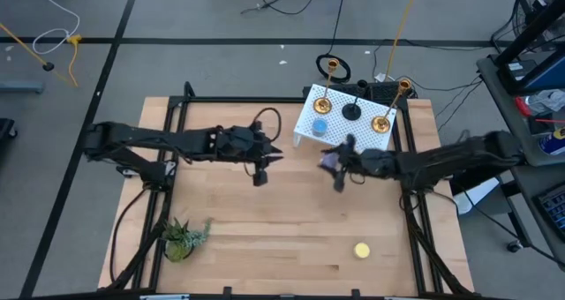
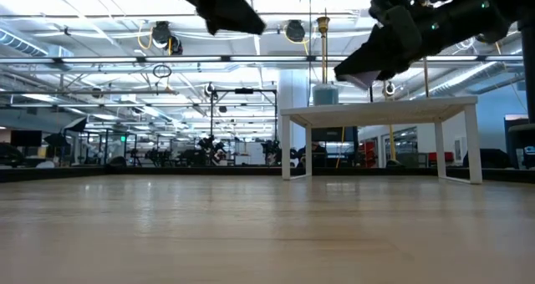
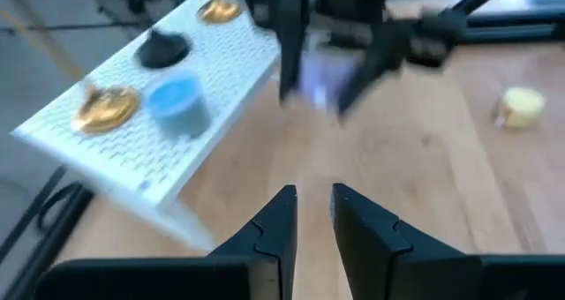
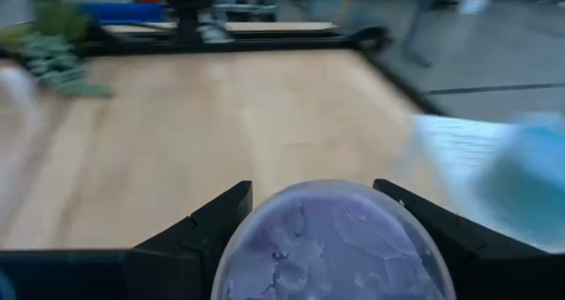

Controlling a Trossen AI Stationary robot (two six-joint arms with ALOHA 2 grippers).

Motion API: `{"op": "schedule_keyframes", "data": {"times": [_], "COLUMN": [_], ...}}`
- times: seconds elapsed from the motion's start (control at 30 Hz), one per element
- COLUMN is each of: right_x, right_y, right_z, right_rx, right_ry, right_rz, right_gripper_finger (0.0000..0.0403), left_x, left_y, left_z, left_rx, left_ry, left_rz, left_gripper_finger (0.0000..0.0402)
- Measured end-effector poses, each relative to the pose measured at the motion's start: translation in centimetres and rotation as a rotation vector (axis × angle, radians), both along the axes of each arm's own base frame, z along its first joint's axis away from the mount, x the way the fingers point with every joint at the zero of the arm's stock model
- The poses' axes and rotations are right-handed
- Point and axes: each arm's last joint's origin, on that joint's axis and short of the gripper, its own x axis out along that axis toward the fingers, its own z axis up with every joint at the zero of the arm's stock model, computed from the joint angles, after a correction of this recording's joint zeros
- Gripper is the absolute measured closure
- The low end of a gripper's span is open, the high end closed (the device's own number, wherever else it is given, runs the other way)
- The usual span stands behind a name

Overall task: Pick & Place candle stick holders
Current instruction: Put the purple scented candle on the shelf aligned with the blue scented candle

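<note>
My right gripper (image 1: 334, 162) is shut on the low round lilac holder (image 4: 331, 247), held in the air just short of the white perforated stand (image 1: 340, 123). On the stand sit two brass holders (image 1: 322, 103) (image 1: 380, 123), a black holder (image 1: 351, 111) and a blue holder (image 1: 320, 125). A yellow holder (image 1: 362, 250) rests on the table at the near right. My left gripper (image 1: 261, 166) is empty above the table's middle, its fingers (image 3: 313, 216) a narrow gap apart. My right gripper pinches the lilac holder's round side wall (image 4: 240, 234) between its two fingers, one on each side. The holder is lifted clear of the table, its flat top (image 4: 331, 247) facing the wrist camera.
A small green plant (image 1: 181, 236) lies at the table's near left. The stand's legs (image 2: 288, 146) rest on the table at the far right. Bare wooden table (image 1: 282, 229) spreads between the arms and the near edge. Cables lie on the floor beyond the far edge.
</note>
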Motion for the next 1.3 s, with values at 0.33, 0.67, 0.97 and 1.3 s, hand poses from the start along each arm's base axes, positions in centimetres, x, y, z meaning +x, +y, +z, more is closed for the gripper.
{"op": "schedule_keyframes", "data": {"times": [0.33, 0.67, 0.97, 1.3], "right_x": [-4.4, -4.8, -4.1, -4.2], "right_y": [-4.8, -7.0, -7.5, -7.5], "right_z": [2.3, 1.3, 0.1, 1.3], "right_rx": [-0.063, 0.061, 0.034, -0.032], "right_ry": [0.045, 0.088, 0.171, 0.089], "right_rz": [-0.292, -0.332, -0.33, -0.312], "right_gripper_finger": [0.0182, 0.0184, 0.0167, 0.0133], "left_x": [-1.7, -1.8, -2.1, -2.8], "left_y": [0.2, 0.5, 0.7, 0.7], "left_z": [1.3, 1.5, 1.8, 2.0], "left_rx": [0.029, 0.128, 0.167, 0.15], "left_ry": [-0.006, 0.0, 0.003, 0.021], "left_rz": [0.056, 0.145, 0.191, 0.199], "left_gripper_finger": [0.0321, 0.0321, 0.0321, 0.0321]}}
